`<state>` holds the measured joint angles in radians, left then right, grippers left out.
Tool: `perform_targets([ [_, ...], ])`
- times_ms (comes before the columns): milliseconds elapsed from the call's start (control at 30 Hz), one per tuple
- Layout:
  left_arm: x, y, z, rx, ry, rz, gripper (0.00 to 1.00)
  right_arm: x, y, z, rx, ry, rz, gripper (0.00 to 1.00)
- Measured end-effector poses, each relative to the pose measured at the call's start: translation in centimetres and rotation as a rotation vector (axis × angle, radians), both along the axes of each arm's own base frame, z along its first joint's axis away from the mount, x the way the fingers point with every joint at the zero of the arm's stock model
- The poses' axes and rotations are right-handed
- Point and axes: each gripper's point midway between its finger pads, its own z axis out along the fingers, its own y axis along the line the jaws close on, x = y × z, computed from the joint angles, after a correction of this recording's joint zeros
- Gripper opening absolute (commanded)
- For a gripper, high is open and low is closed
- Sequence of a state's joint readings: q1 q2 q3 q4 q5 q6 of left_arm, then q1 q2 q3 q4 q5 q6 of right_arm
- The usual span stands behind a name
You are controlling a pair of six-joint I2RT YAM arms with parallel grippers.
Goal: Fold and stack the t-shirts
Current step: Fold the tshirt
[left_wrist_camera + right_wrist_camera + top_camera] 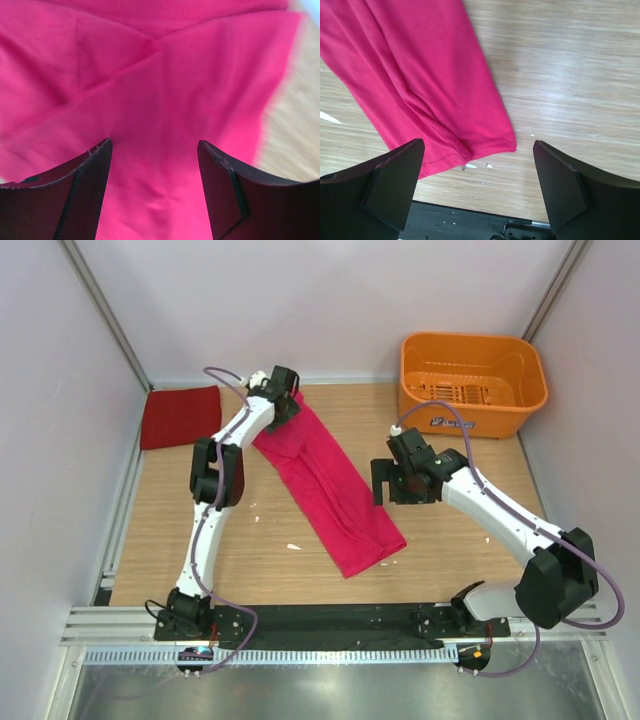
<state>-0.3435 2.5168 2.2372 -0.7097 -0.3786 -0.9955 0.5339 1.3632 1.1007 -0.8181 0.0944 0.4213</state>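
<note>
The magenta-pink t-shirt (330,480) lies folded into a long strip, running diagonally from the far middle of the table to the near centre. My left gripper (283,398) is down at its far end, closing; its wrist view shows pink cloth (155,100) filling the space between the spread fingers. My right gripper (392,485) is open and empty just right of the strip; its wrist view shows the shirt's near hem corner (490,135) on the wood. The crimson t-shirt (180,416) lies folded flat at the far left.
An orange plastic basket (470,382) stands at the far right corner. Small white scraps (293,546) lie on the wood near the strip. A black rail (330,620) runs along the near edge.
</note>
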Motion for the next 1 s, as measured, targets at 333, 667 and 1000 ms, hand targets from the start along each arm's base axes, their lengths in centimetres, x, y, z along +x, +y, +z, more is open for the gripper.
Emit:
perform_targets([
  [333, 2.4, -2.8, 0.3, -0.118, -0.033, -0.060, 0.66, -0.6, -2.3, -1.7, -0.010, 0.051, -0.016, 0.97],
  [667, 3.7, -9.0, 0.9, -0.266, -0.083, -0.346, 0.70, -0.4, 1.3, -6.0, 0.065, 0.187, 0.092, 0.92],
  [1000, 2.3, -8.4, 2.9, -0.209, -0.075, -0.451, 0.83, -2.2, 6.3, -7.0, 0.114, 0.202, 0.238, 0.84],
])
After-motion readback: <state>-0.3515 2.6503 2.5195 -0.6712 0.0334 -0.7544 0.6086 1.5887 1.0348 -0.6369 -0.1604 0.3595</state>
